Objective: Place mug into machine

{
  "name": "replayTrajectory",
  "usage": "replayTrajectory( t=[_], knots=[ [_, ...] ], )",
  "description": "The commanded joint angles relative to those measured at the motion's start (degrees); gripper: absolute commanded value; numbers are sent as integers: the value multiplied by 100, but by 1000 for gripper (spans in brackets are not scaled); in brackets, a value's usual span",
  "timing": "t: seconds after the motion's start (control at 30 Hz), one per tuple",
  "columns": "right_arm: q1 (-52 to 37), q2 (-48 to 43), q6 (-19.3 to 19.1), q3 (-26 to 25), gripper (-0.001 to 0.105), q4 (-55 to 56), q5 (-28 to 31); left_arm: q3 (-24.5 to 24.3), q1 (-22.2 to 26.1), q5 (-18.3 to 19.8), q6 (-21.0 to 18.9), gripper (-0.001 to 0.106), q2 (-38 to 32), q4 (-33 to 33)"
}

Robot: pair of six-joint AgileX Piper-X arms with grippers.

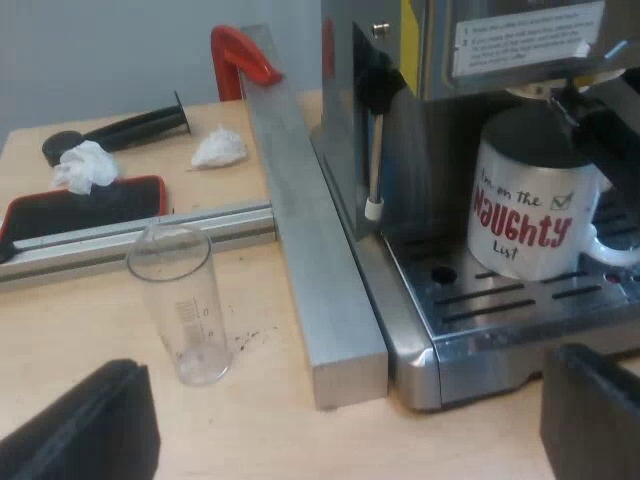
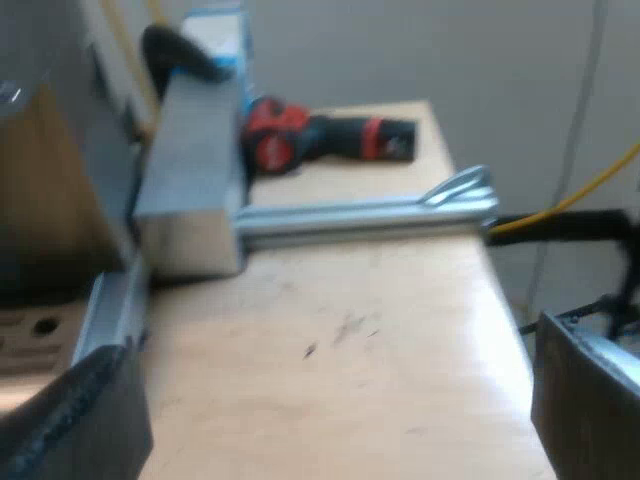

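Standing on the machine tray, white mug, red "Naughty" lettering; left gripper, right gripper wide apart, empty

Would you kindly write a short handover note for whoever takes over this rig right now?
Left gripper open, holding nothing, over the table near the corner of the drip tray.
Right gripper open, holding nothing, over the table beside a metal bar.
Mug stands upright on the drip tray, free of both grippers.
Done: mug looks placed. Left: probably only check its position and retract the arms.
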Motion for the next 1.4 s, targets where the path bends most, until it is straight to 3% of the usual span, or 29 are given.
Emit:
replayTrajectory(
  t=[0.03,0.33,0.73,1.4],
  knots=[
    [-36,-264,-72,270,79,-104,-506,197,16,13,-95,79,-807,-257],
    [-36,-264,304,1071,79,-75,-746,483,16,13,-95,79,-807,-225],
    [-36,-257,304,1594,79,-13,-746,567,16,13,-77,79,-807,-67],
    [-36,-257,318,1599,79,-35,-709,668,16,13,-77,79,-807,-265]
  ],
)
